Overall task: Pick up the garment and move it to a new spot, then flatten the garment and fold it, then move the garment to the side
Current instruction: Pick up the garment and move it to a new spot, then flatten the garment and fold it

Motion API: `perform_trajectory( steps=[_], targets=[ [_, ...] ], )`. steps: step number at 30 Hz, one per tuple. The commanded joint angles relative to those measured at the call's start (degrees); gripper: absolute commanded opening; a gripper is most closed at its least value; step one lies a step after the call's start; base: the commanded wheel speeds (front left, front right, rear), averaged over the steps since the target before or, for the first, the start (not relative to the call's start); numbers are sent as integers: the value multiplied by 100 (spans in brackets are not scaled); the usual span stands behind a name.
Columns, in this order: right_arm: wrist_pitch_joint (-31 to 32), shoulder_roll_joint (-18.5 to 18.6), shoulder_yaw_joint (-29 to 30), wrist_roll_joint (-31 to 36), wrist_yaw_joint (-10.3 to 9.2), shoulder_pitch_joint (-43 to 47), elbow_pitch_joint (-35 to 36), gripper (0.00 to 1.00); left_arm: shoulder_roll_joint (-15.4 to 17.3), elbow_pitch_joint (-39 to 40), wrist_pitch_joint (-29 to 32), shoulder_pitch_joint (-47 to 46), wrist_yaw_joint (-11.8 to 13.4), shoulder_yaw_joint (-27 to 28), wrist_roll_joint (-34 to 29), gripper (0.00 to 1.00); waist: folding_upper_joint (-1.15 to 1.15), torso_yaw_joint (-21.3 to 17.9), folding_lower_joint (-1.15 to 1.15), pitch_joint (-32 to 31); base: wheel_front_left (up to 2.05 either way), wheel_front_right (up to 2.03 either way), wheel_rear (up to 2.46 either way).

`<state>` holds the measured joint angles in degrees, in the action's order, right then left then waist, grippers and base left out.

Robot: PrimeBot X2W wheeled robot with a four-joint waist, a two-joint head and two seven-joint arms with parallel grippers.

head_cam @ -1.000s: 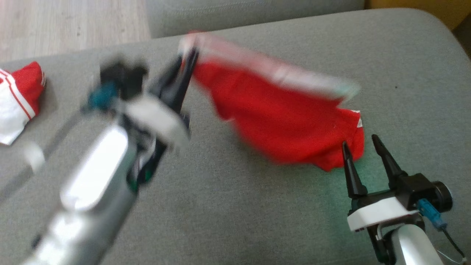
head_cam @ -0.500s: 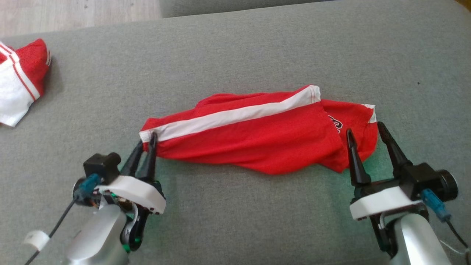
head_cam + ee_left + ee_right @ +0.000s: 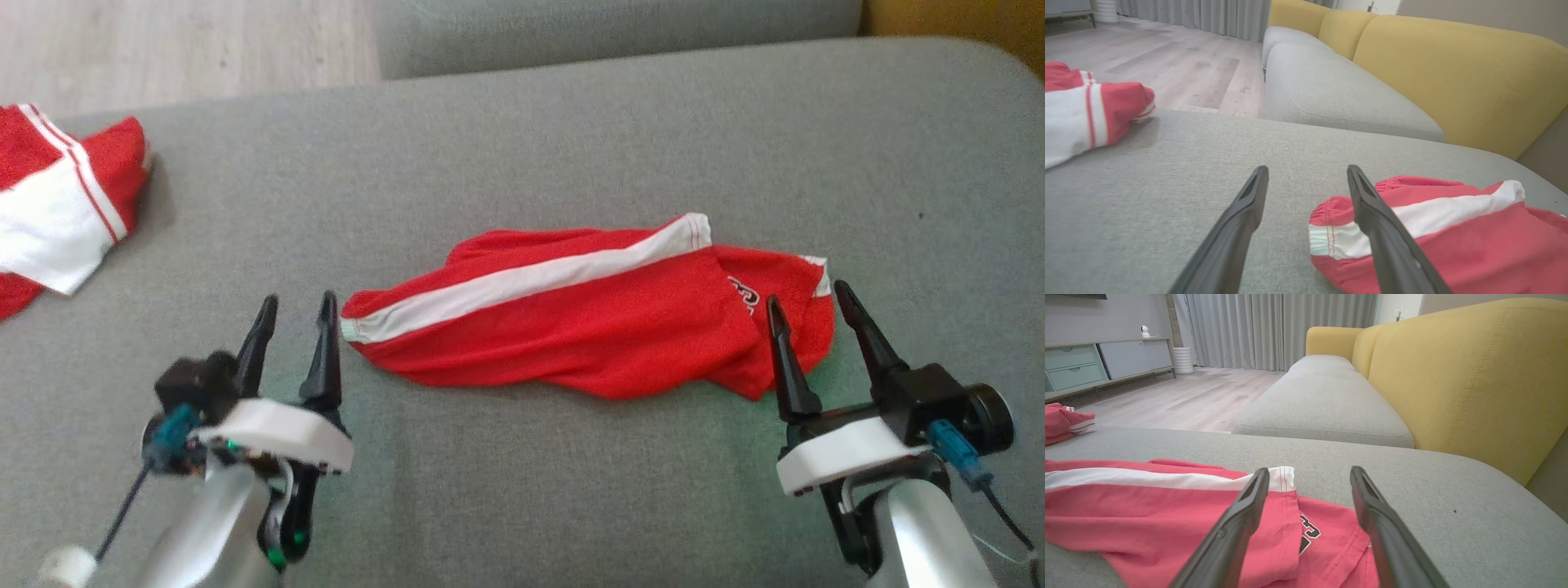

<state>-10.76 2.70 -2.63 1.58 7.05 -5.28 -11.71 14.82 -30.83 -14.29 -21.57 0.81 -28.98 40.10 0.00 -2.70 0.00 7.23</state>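
The garment point(image 3: 571, 327), red shorts with a white side stripe, lies stretched out on the grey sofa seat point(image 3: 531, 163) between the two end effectors, gripped by neither. The left end effector point(image 3: 298, 299) has its fingers point(image 3: 1237, 228) spread wide with nothing between them. The gathered elastic end of the garment lies just to its right, beside its right finger, and in the left wrist view that finger crosses in front of the cloth, so I cannot tell whether they touch. The right end effector point(image 3: 806, 294) is also spread wide and pinches nothing. The other end of the garment, with black and white lettering on it, lies under and between its fingers point(image 3: 1237, 526) and runs off to its left. Well to the left of the left end effector, a second red and white garment point(image 3: 57, 212) sits at the edge of the seat. Beyond both end effectors are a wooden floor point(image 3: 1188, 69) and another grey cushion point(image 3: 1323, 404), with a yellow backrest point(image 3: 1453, 375) to the right
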Motion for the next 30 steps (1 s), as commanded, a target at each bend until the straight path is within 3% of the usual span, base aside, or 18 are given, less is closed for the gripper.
perform_trajectory(
  steps=[1,13,21,30],
  targets=[
    [20,18,-116,25,44,-84,159,100,174,209,-63,55,83,271,-77,100,0,67,0,-171,0,0,0],
    [13,18,3,-109,44,426,40,100,43,1446,-70,1765,861,626,-587,100,0,427,0,-968,0,0,0],
    [-154,18,-22,-347,44,654,-170,100,-155,1630,-70,2196,971,548,-661,100,0,565,0,-1125,0,0,0],
    [-248,18,-163,-458,44,653,-457,100,-82,1630,-42,2181,994,441,-771,100,0,576,0,-1140,0,0,0]
  ],
)
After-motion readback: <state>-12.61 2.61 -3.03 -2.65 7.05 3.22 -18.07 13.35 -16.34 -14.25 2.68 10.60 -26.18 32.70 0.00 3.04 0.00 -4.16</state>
